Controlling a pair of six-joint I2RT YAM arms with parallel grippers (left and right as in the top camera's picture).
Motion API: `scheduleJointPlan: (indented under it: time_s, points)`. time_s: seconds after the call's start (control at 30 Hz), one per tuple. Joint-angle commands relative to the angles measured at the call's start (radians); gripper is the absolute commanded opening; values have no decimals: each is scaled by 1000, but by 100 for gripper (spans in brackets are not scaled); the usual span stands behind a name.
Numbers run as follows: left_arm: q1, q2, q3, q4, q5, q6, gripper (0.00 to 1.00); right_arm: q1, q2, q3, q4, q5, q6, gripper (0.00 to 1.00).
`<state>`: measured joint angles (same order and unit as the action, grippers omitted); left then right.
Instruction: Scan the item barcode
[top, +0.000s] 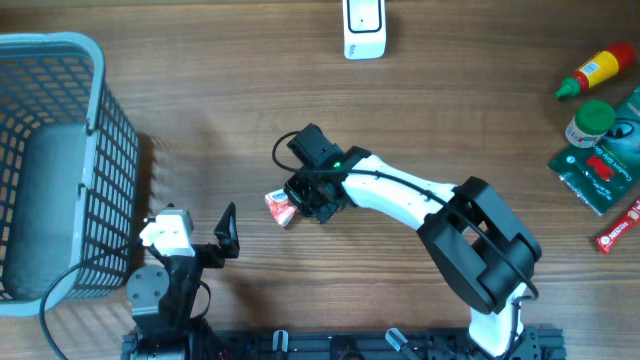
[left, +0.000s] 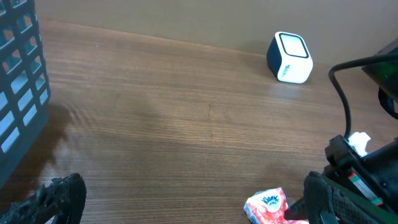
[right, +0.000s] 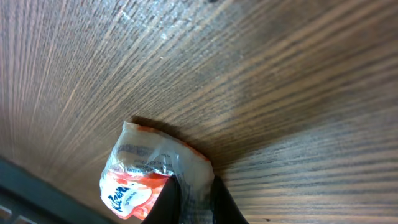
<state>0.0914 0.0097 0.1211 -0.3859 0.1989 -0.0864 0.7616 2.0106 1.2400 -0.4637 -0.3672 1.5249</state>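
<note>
While left fingers (top: 229, 222) gape empty, right fingers (right: 169, 200) pinch the packet (top: 280, 207), its long axis pointing leftward.

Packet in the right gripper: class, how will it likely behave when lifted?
Probably floppy: the packet has a crinkled film wrapper that creases where the right gripper pinches it. Likely light, since it looks small and soft. Its glossy film may slip in the grip.

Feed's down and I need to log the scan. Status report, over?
Left gripper open, idle beside basket. Right gripper shut on red-and-white packet. Scanner at far edge, nothing between.
</note>
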Motion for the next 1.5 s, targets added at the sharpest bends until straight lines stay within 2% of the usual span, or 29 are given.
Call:
scheduleJointPlan:
  time_s: [0.0, 0.1, 0.2, 0.27, 0.37, 0.47, 0.57, 0.7, 0.97, 1.2, 1.3, 1.47]
  points:
    - [-5, -3, -6, 3, -6, 19, 100, -50, 47, -34, -34, -189, -186, 4]
    - [-5, -3, -6, 3, -6, 19, 100, -111, 11, -34, -52, -447, -373, 4]
    - [-5, -3, -6, 3, -6, 19, 100, -172, -13, -34, -114, -750, -696, 4]
    - [-5, -3, -6, 3, -6, 19, 100, -200, -14, -34, -206, -865, -834, 4]
    - [-5, -3, -6, 3, -6, 20, 100, -237, -14, -34, -381, -899, -973, 4]
    - [-5, -3, -6, 3, -6, 19, 100, -277, -16, -34, -586, -898, -1194, 4]
    - [-5, -3, -6, 3, -6, 19, 100, -325, -16, -34, -867, -879, -1489, 4]
    - [-5, -3, -6, 3, -6, 19, 100, -373, -16, -36, -1144, -885, -1830, 4]
    - [-5, -3, -6, 3, -6, 19, 100, -391, -107, -158, -1149, -904, -1791, 4]
    - [-5, -3, -6, 3, -6, 19, 100, -391, -297, -431, -1149, -1257, -1937, 4]
    - [-5, -3, -6, 3, -6, 19, 100, -397, -346, -516, -1145, -1255, -1915, 4]
    - [-5, -3, -6, 3, -6, 19, 100, -396, -346, -526, -1149, -1255, -1900, 4]
